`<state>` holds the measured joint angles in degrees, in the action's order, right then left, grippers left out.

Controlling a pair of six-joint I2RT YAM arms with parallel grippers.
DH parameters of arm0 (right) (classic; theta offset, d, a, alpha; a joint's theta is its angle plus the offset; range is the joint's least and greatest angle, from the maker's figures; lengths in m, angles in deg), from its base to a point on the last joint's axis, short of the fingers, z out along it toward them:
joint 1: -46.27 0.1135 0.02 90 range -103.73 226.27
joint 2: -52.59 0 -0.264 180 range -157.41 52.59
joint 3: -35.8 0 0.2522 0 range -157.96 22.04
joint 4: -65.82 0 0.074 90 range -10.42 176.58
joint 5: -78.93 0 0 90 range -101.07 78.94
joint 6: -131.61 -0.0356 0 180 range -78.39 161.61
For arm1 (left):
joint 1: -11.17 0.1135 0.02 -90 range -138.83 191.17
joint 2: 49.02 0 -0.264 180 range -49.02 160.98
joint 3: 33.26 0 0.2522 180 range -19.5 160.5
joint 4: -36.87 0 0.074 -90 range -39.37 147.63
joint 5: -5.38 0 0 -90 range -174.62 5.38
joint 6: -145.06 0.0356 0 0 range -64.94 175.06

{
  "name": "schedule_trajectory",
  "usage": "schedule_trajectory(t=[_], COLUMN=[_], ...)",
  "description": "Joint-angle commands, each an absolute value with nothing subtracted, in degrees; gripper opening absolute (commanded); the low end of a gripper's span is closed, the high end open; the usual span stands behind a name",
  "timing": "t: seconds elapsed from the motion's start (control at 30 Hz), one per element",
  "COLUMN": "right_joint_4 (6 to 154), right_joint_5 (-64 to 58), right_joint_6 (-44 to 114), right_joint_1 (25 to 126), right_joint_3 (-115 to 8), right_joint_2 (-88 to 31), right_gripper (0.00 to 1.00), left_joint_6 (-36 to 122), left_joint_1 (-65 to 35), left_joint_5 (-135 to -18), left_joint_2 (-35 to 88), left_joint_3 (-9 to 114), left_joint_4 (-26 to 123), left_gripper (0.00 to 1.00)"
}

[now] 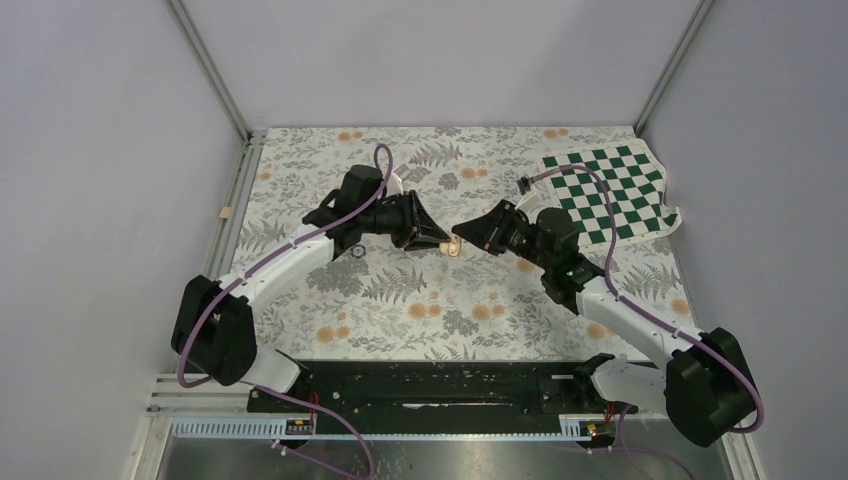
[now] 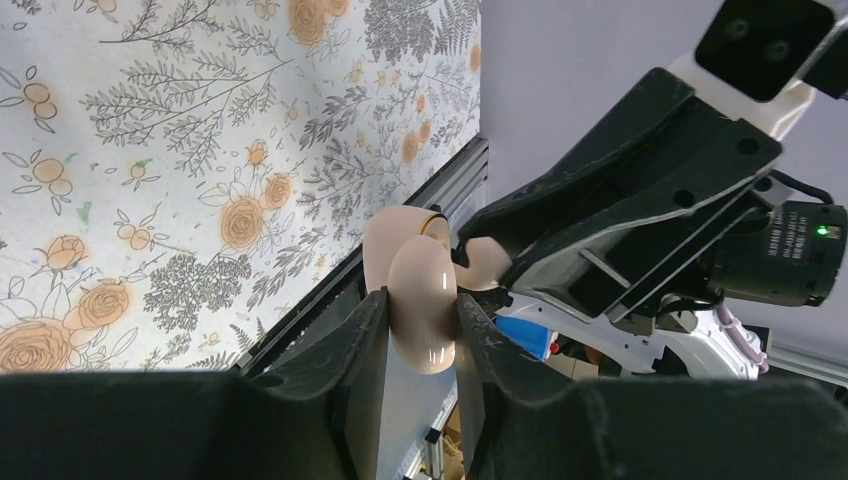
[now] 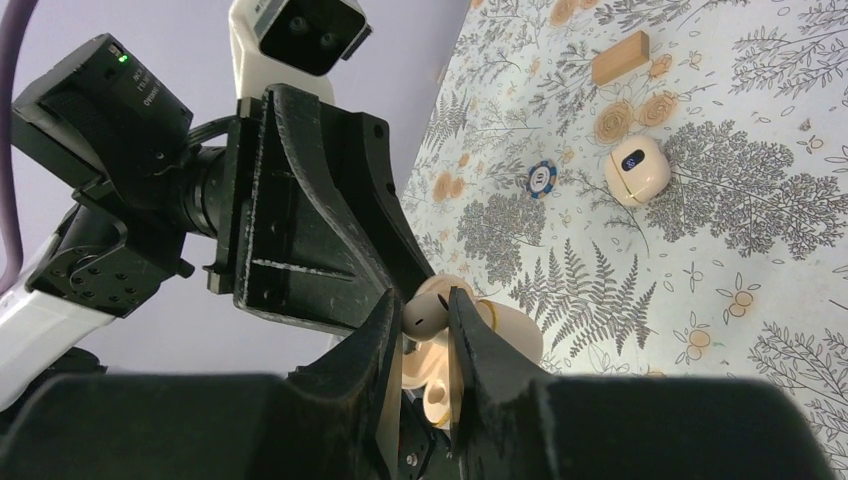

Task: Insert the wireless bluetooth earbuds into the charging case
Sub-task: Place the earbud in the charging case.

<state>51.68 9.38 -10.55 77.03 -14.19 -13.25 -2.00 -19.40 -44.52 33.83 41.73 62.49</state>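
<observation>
Now: claws tip to tip, bud at case

Top cam: left claw [image 1: 432, 238] & right claw [image 1: 468, 233] meet mid-table [image 1: 420, 310], w/ case [image 1: 453, 248] between the tips.

L wrist: left claw [image 2: 420, 298] clamped on case [image 2: 422, 325].

R wrist: right claw [image 3: 422, 300] pinched shut on earbud [image 3: 424, 316], touching or just at the open case [image 3: 508, 335]. Tan block [image 3: 620, 57] & blue chip [image 3: 541, 178] lie well apart.

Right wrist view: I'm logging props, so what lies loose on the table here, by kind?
Wooden block: 1
Round chip: 1
Closed cream case: 1
Total: 3
</observation>
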Motion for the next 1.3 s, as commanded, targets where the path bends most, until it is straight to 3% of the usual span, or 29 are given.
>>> schedule_trajectory(t=[0.0, 1.27], right_joint_4=[46.02, 34.07], right_joint_5=[8.41, 0.25], right_joint_6=[-9.41, -13.94], right_joint_1=[77.48, 77.56], right_joint_3=[-12.68, -5.59], right_joint_2=[-13.79, -10.91], right_gripper=[0.12, 0.1], left_joint_6=[-3.69, -9.26], left_joint_1=[-18.82, -18.54], left_joint_5=[-42.54, -40.21], left_joint_2=[31.3, 31.98], left_joint_3=[40.59, 38.25], left_joint_4=[57.47, 50.99], left_gripper=[0.16, 0.16])
